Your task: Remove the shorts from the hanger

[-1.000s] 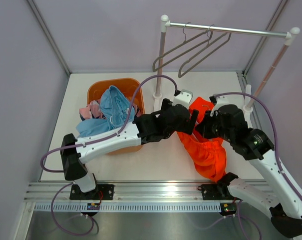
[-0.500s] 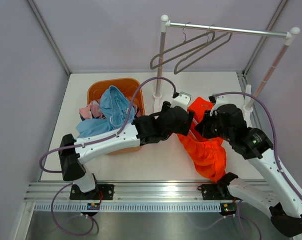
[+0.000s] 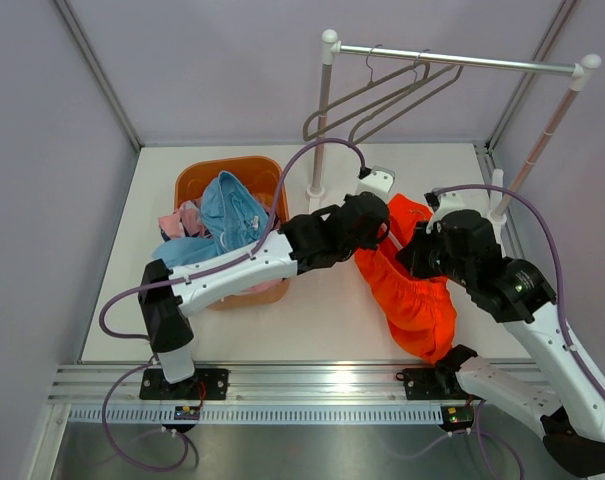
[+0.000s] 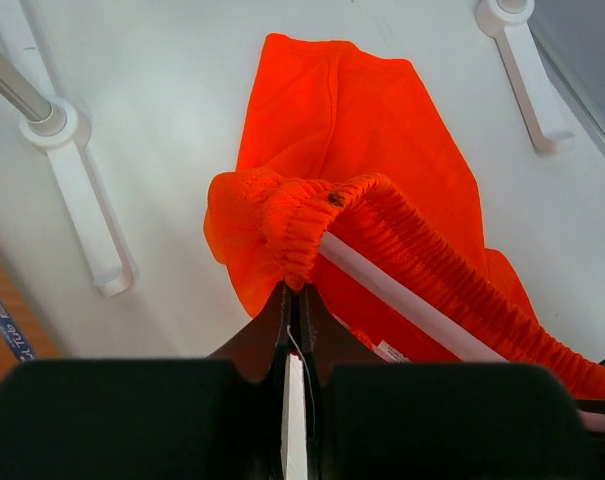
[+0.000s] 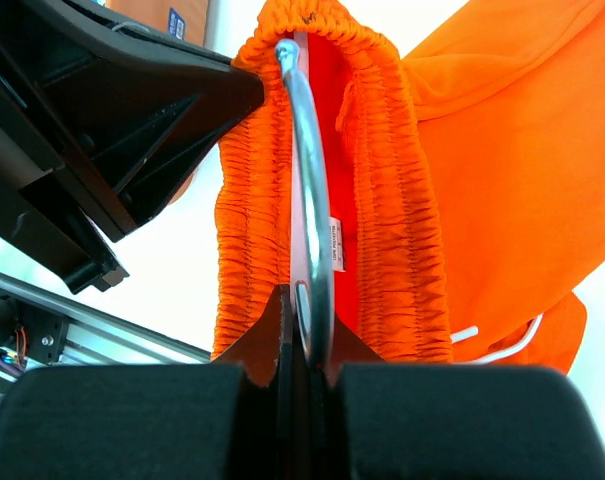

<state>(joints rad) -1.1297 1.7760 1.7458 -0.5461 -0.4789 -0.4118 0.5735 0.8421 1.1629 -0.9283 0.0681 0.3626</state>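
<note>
The bright orange shorts (image 3: 418, 296) hang over the white table between my two arms, their elastic waistband stretched over a metal hanger (image 5: 311, 190). My left gripper (image 4: 295, 289) is shut on a bunched fold of the waistband at the hanger's end. From the other side my right gripper (image 5: 308, 301) is shut on the hanger's silver rod, inside the waistband. In the top view the left gripper (image 3: 385, 235) and right gripper (image 3: 412, 262) sit close together over the shorts. Light blue shorts (image 3: 227, 214) and pink patterned shorts (image 3: 179, 220) lie in the basket.
An orange basket (image 3: 197, 172) stands at the left of the table. A clothes rack (image 3: 452, 60) at the back carries two empty wire hangers (image 3: 382, 100). Its white feet (image 4: 82, 215) (image 4: 527, 65) rest on the table.
My left gripper has gone from open to shut on the orange waistband, and the left arm has reached further right. The empty hangers on the rack swing slightly. The right gripper keeps its hold.
</note>
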